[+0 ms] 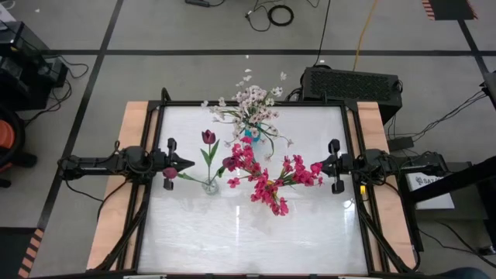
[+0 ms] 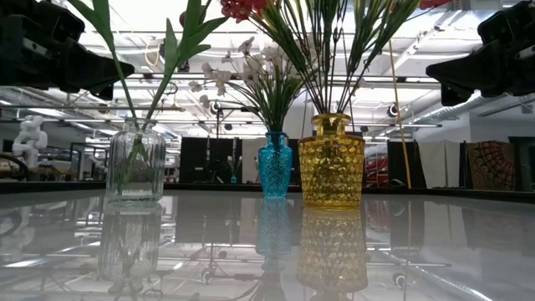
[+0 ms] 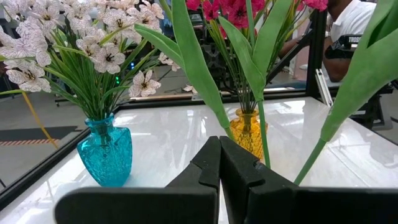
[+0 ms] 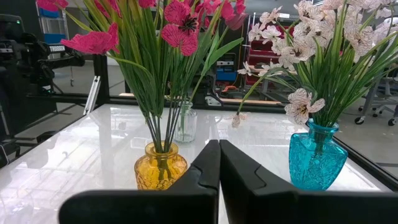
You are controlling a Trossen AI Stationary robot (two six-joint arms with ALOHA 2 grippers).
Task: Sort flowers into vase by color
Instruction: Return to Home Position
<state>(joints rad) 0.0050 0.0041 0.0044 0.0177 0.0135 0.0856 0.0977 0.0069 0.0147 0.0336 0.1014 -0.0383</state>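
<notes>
1. Left end effector (image 1: 186, 163) and right end effector (image 1: 322, 164) have their fingers together, empty, at opposite tabletop (image 1: 232, 240) sides.
2. Maroon tulips (image 1: 208, 138) fill the clear vase (image 1: 211, 186), magenta blooms (image 1: 267, 186) the yellow vase (image 2: 332, 163), white sprays (image 1: 252, 99) the blue vase (image 2: 275, 163).
3. Sorting looks finished; only parking both arms at home remains.

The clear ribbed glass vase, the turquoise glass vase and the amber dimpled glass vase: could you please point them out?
clear ribbed glass vase (image 2: 134, 167), low view, middle of its body.
turquoise glass vase (image 2: 275, 174), low view, its belly.
amber dimpled glass vase (image 2: 332, 167), low view, middle of its body.
</notes>
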